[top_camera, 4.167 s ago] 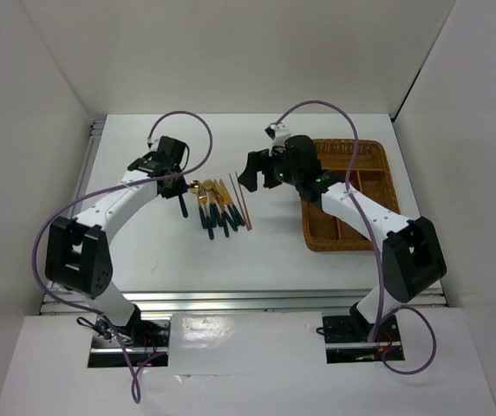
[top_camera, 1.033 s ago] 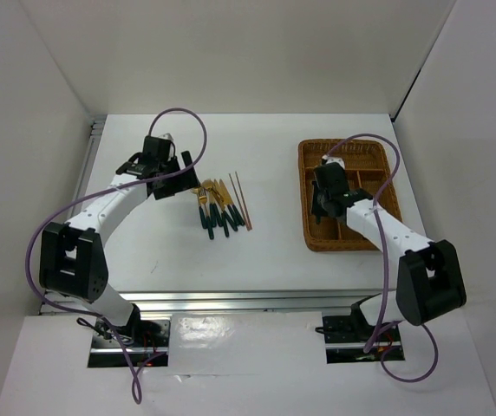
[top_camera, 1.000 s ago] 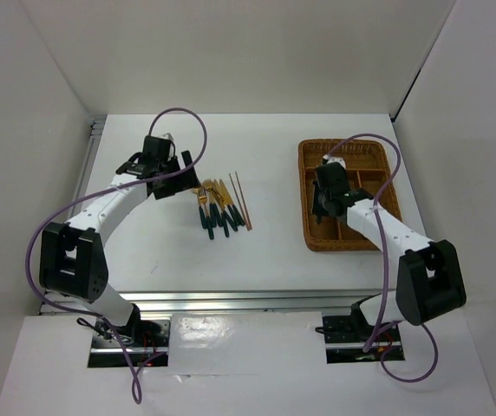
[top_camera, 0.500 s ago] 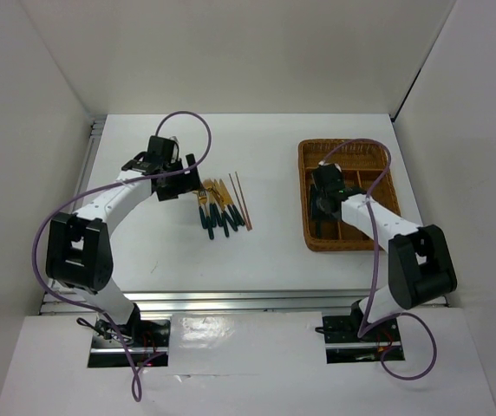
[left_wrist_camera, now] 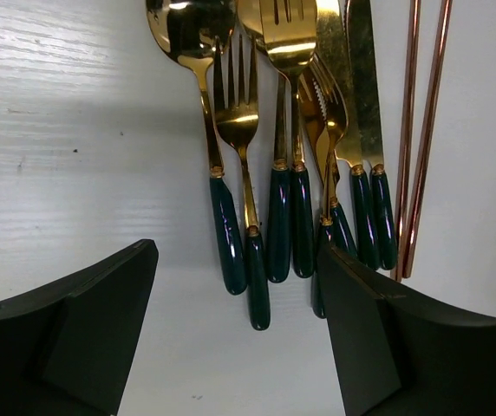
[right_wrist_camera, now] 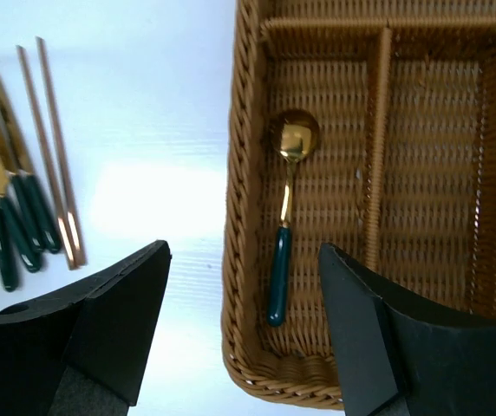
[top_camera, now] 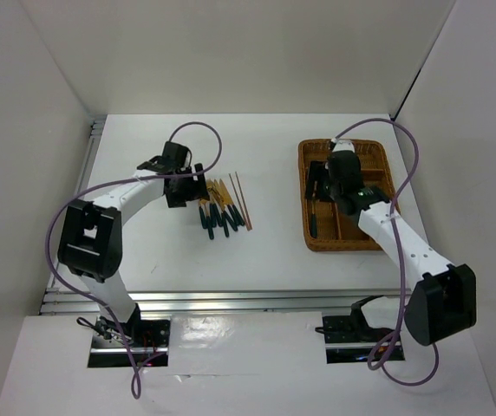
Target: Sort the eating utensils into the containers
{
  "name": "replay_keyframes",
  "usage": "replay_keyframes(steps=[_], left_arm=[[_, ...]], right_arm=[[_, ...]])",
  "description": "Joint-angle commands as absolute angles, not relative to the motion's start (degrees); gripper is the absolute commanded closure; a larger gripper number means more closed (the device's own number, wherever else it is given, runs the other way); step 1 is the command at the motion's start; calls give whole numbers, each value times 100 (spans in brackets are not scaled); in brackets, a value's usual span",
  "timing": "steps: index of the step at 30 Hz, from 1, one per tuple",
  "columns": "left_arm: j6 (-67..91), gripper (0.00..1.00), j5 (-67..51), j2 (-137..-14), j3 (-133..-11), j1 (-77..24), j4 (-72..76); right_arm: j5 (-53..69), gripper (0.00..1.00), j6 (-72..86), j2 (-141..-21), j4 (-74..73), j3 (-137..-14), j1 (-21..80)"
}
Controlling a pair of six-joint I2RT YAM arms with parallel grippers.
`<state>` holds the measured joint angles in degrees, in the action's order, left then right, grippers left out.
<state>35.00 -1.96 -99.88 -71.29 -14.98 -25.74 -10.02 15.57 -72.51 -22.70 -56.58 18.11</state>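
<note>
— Spoon (right_wrist_camera: 284, 217) position?
— In the wicker tray (right_wrist_camera: 246, 364), in the long compartment nearest the loose cutlery (left_wrist_camera: 283, 217). It lies lengthwise, bowl toward the tray's far end and handle toward its near rim.
— Grippers?
— Right gripper (right_wrist_camera: 242, 260) is above the tray, jaws apart, empty. Left gripper (left_wrist_camera: 235, 260) is spread wide, empty, over the loose cutlery.

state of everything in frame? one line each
spoon: lying flat in the left long compartment of the wicker tray, not held
wicker tray: only that spoon visible in it
cutlery pile: on the table, overlapping, unsorted
chopsticks: side by side beside the pile
left gripper: open, over the pile's metal heads
right gripper: open, over the tray's edge
</note>
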Motion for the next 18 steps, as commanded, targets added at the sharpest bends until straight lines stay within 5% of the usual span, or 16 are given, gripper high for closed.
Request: replay_keyframes(steps=[1,18], left_arm=[[3656,12,157,-10133,-7461,-1713,-2645],[4228,30,1160,-10775,-7778,-2048,-3234]], right_arm=[[-757,23,1608,-7022,-1653,-5503,1802],[-405,23,1547,-7102,-1081,-5194,1802]])
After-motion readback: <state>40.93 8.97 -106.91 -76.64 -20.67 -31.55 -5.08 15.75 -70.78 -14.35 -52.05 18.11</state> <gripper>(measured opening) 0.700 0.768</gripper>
